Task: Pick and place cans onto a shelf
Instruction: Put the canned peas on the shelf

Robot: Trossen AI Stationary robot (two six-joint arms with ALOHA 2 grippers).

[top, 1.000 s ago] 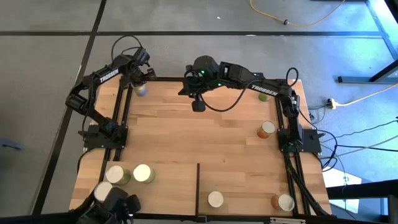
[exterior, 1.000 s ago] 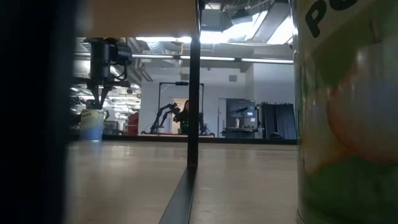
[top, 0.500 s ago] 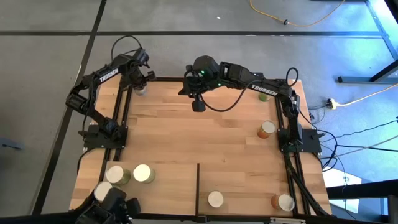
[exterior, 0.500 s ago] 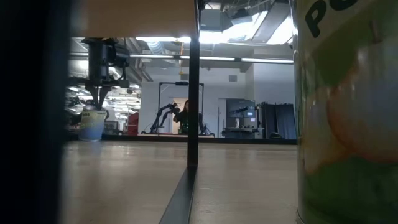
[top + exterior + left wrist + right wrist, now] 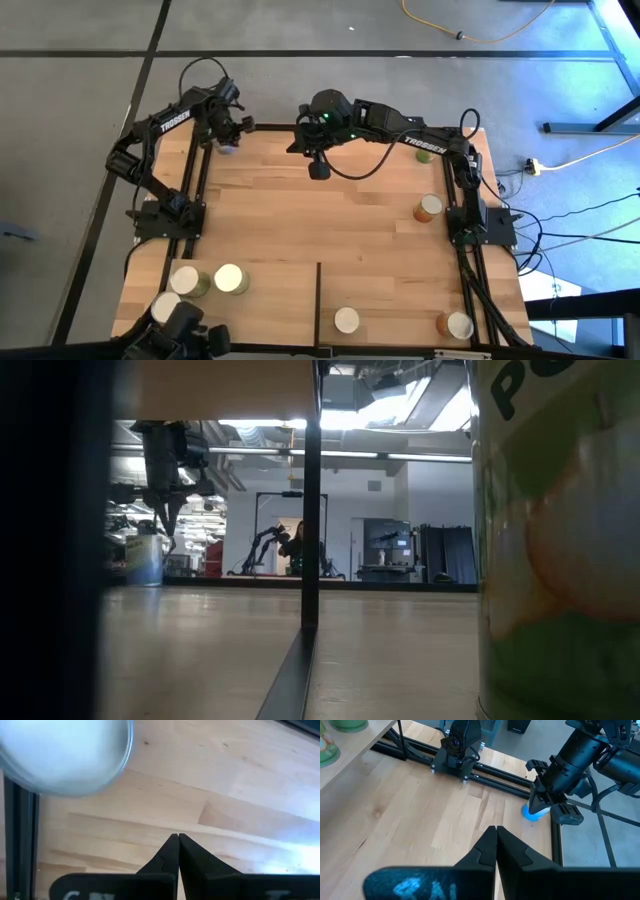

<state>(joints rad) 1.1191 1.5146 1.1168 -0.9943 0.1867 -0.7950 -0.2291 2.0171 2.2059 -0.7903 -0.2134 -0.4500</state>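
The left gripper [image 5: 228, 133] is positioned at the far left corner of the tabletop [image 5: 330, 220], directly beside the can [image 5: 229, 146] that stands at that corner. In the left wrist view the fingers [image 5: 172, 852] are pressed together with no gap, and the can's pale top [image 5: 65, 750] lies ahead of them and to one side, outside the jaws. The step in hand appears to be the approach to this can; no grasp has been made. The next move calls for spreading the fingers wider than the can, centring them over it, then descending. The right gripper [image 5: 318, 166] waits over the far middle of the tabletop, fingers likewise closed on nothing. The shelf [image 5: 270, 275] occupies the near edge of the tabletop and already carries several cans [image 5: 229, 278].
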